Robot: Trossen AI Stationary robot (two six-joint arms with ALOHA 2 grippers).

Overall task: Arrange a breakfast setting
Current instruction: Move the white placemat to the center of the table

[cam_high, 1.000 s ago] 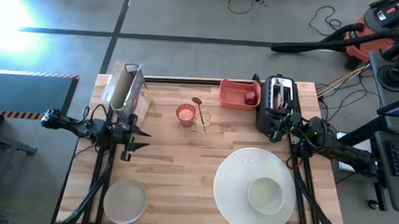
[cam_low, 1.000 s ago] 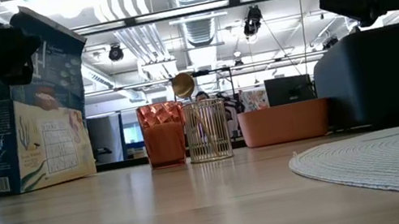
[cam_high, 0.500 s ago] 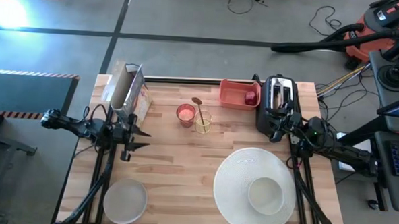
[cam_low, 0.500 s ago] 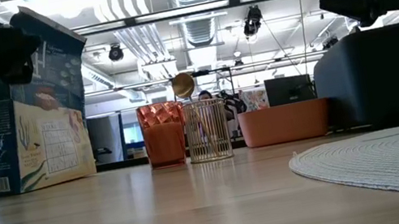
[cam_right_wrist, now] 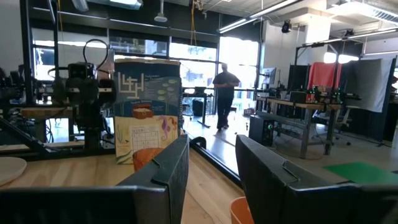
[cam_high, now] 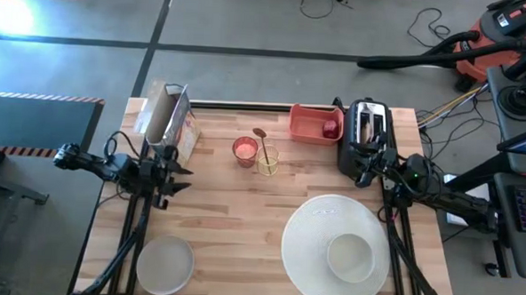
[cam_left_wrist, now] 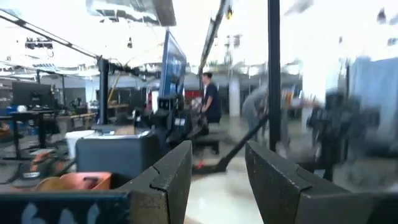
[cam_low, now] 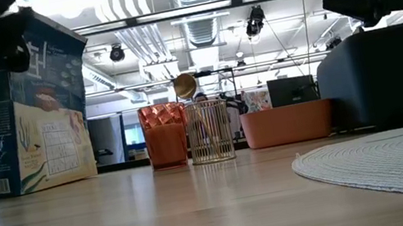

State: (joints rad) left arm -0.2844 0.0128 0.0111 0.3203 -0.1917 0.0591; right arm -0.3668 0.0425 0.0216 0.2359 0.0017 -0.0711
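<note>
A large round white plate lies at the near right with a white bowl on it. A smaller white plate lies at the near left. The pink-red cup stands mid-table beside a wire holder, and the gold spoon stands in that holder. A small dark-red fruit lies in a pink tray. No toast slice shows plainly. My left gripper hangs open and empty in front of the cereal box. My right gripper hangs open and empty by the toaster.
The cereal box stands upright at the far left and also shows in the low view. The black toaster stands at the far right next to the pink tray. Bare wood lies between the two plates and in front of the cup. People move in the room behind.
My left gripper has moved a little toward the table's far edge and upward, staying open and empty; in the low view it has drawn up toward the picture's top-left corner. My right arm has kept still.
</note>
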